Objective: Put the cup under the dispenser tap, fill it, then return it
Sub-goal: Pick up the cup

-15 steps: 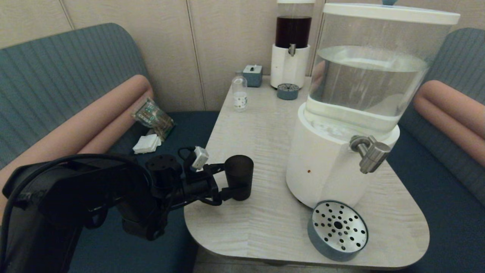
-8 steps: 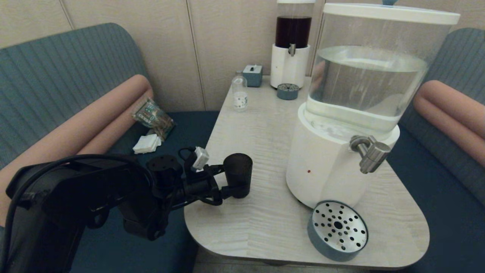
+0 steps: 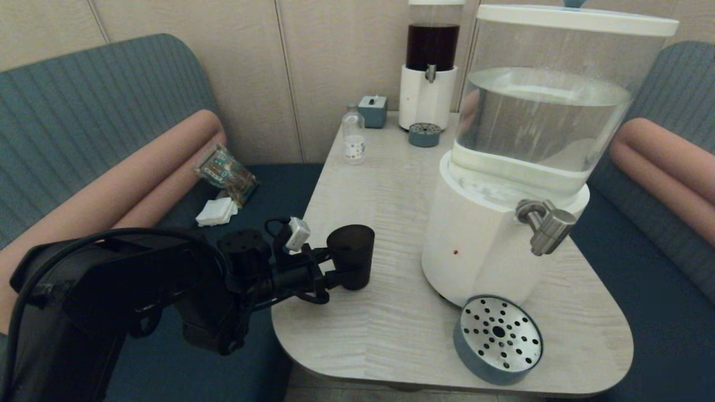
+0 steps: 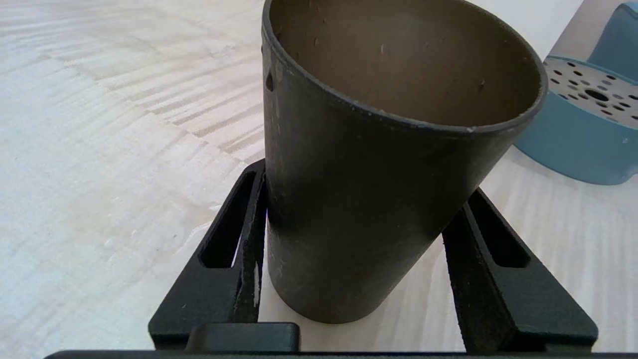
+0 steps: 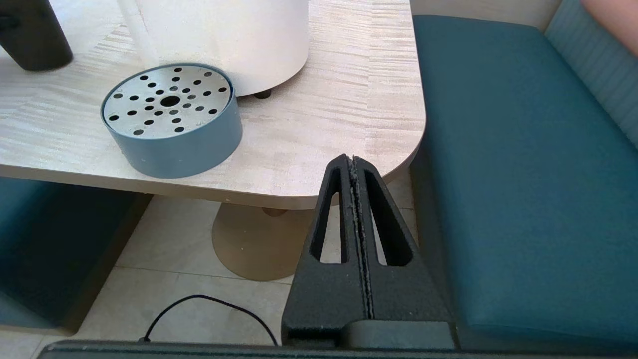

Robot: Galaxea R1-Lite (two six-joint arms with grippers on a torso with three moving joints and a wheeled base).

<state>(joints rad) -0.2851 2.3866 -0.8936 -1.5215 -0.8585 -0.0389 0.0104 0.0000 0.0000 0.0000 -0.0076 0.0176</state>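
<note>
Now left hand [image 3: 339,272] has gripped the cup [image 3: 351,255].

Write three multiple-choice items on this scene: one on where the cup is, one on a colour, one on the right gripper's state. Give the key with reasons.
1. Where is the cup?
A. Under the dispenser tap
B. Between the left gripper's fingers, to the left of the big dispenser
C. On the drip tray

2. What colour is the drip tray's wall?
A. Blue-grey
B. Red
C. Yellow

3. How is the right gripper?
A. Holding the cup
B. Wide open
C. Shut, holding nothing

Key: B, the left gripper flanks the cup, far from the dispenser tap; A, the right wrist view shows it blue-grey; C, its fingers meet beyond the table edge.
</note>
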